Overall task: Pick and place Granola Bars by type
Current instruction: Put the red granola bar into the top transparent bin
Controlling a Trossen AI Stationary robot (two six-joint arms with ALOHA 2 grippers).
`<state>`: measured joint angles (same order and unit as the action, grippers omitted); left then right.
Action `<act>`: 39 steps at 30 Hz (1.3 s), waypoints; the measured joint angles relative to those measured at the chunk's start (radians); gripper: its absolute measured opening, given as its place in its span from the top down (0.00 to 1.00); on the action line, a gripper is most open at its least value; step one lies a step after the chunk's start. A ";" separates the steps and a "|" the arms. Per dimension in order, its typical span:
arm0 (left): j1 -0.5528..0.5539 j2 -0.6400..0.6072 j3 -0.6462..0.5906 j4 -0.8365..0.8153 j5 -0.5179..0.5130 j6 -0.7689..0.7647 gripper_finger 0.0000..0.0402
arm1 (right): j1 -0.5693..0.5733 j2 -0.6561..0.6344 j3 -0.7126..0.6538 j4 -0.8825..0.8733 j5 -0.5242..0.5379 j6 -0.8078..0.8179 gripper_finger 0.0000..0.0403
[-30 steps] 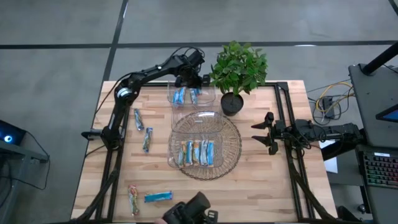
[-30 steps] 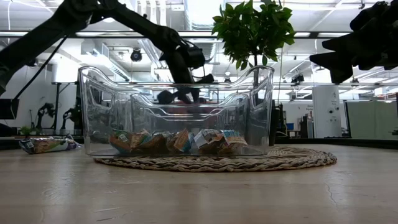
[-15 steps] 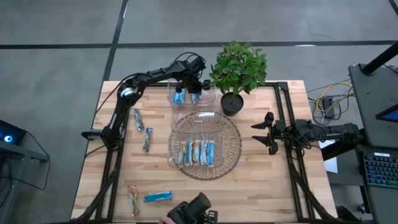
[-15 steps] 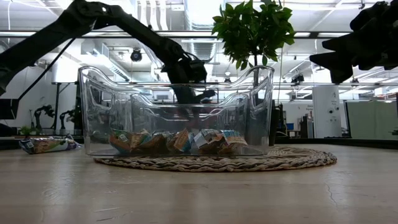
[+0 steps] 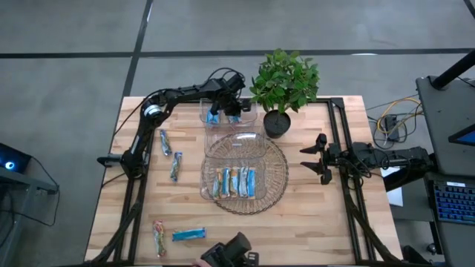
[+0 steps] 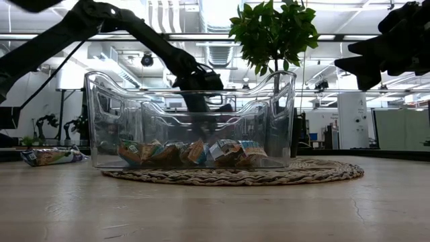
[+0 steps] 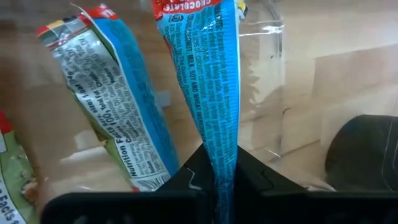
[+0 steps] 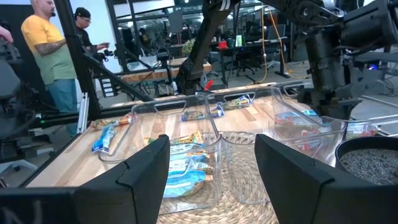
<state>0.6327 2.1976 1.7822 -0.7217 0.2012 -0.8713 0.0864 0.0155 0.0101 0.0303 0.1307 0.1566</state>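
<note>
wooden tabletop (image 5: 319, 215) w/ a round woven mat (image 5: 276, 178) mid-table and a potted plant (image 5: 285, 83) at the far edge; open workshop behind, two ppl standing far off in the right wrist view.

from where i sit, sorting looks roughly two-thirds done. near clear bin (image 5: 241, 167) on the mat holds a row of about five granola bars (image 5: 236, 182), side by side. far clear bin (image 5: 228, 113), just beside the plant, has a couple of blue bars in it already.

left gripper (image 5: 232, 106) is down inside that far bin, fingers clamped tight on the tail end of a blue-wrapped bar (image 7: 214, 81); in the left wrist view the wrapper stands up from between the fingers, w/ another bar (image 7: 115, 106) leaning right beside it in the bin. not let go yet, so i'd call this one mid-placement.

right gripper (image 5: 318, 157) waits near the right table edge, jaws spread, holding nothing.

left to do, far as i can see: two loose bars (image 5: 169, 152) on the wood near the left arm's base, and two more (image 5: 177, 236) at the near-left corner. so four pickups after this drop. can't read the types on those from up here.
</note>
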 joint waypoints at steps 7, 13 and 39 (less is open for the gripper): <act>0.000 0.000 0.001 0.015 -0.015 -0.002 0.90 | 0.000 0.000 0.000 0.000 0.000 0.000 0.44; 0.000 0.000 0.014 0.016 -0.031 -0.001 0.80 | 0.000 0.000 0.000 0.000 0.000 0.000 0.44; 0.000 -0.089 0.116 -0.193 -0.035 0.069 0.62 | 0.000 0.000 0.000 0.000 0.000 0.000 0.44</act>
<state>0.6331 2.1083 1.8984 -0.9149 0.1663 -0.8026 0.0866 0.0151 0.0101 0.0303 0.1311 0.1566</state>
